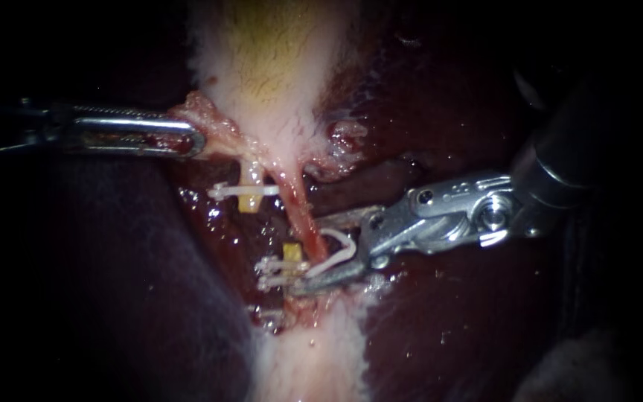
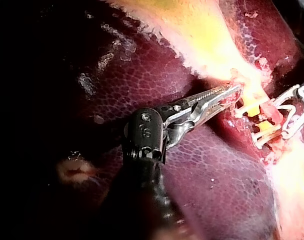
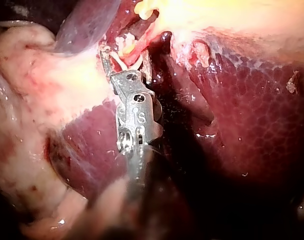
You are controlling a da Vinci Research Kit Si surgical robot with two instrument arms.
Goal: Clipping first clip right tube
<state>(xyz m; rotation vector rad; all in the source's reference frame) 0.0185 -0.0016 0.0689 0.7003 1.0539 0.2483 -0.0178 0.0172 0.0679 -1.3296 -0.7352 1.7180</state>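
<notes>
Pink and wet, the right tube (image 1: 299, 212) ran down from the gallbladder (image 1: 269, 67) across dark liver (image 1: 448, 335). It lay just beside a cut, yellow-cored left tube (image 1: 249, 201) that carried fastened clips (image 1: 243, 191). The right instrument (image 1: 305, 254) sat at the right tube's lower stretch. Its tool stood wide apart, cradling an unclosed white clip (image 1: 334, 249) whose legs appeared to straddle the tube, though glare hid the contact. The left instrument (image 1: 199, 141) had its tool clamped on the gallbladder's ragged edge. Soft, slippery and easily torn, the right tube looked best taken squarely across its bare middle, clear of the neighbouring clips.
</notes>
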